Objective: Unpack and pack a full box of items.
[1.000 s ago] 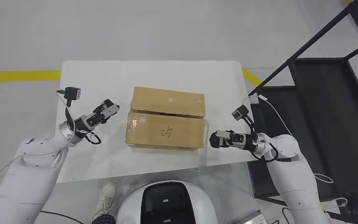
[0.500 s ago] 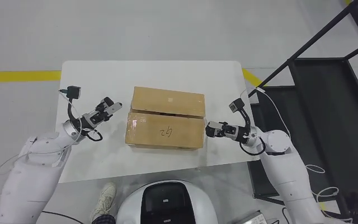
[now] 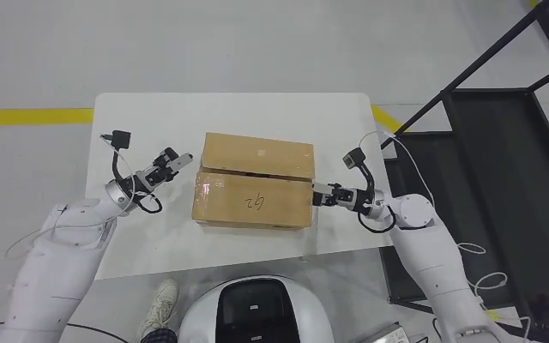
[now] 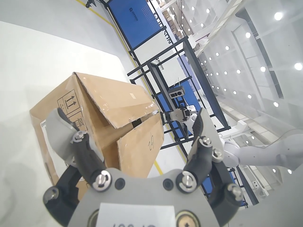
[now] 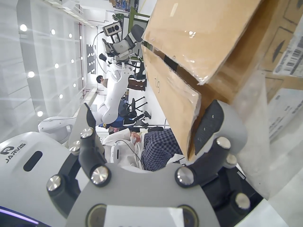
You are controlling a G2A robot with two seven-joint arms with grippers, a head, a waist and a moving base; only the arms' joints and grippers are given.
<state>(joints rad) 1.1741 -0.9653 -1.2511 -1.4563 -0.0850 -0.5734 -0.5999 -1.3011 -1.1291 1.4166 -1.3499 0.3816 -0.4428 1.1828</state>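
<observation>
While its jaws stand apart around the end corner of a lid flap, the right pincer (image 5: 146, 124) sits at one end of the cardboard box (image 5: 201, 24), one ribbed pad (image 5: 208, 128) close under the flap's edge; whether it touches cannot be told. At the box's opposite end the left pincer (image 4: 129, 119) hangs open too, just beside the cardboard and apart from it. Between them, the box lies at the middle of the white worktop (image 3: 137, 120). Its two long flaps are folded down but not flat, with a dark gap showing along the seam. The near flap (image 3: 253, 201) carries a handwritten mark; the far flap (image 3: 257, 154) rises slightly above it. Shreds of clear tape (image 5: 196, 109) cling to the flap ends at the right pincer's side of the box. The corrugated card looks stiff yet light, likely to hinge cleanly at its crease. A full box should be heavy enough to stay put while a flap is lifted. The best hold appears to be the free corner of a flap at the seam, gripped on bare card, since the tape film may slip.
</observation>
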